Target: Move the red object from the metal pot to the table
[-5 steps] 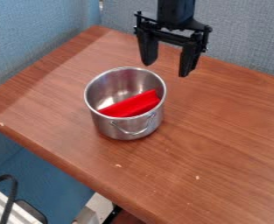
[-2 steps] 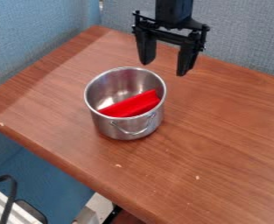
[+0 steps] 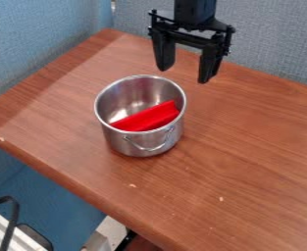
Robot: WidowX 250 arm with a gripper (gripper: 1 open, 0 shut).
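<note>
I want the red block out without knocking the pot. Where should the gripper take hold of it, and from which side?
Come straight down from above: the pot walls block any side approach. The red block leans inside, its upper-right end raised toward the rim. Probably pinch that raised end across the narrow width. The gripper hangs open, pointing down, behind the pot.

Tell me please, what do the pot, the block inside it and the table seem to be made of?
Pot: shiny metal, probably steel; it shows reflections. Block: smooth bright red, perhaps plastic or painted wood. Table: reddish-brown wood grain, possibly laminate.
</note>
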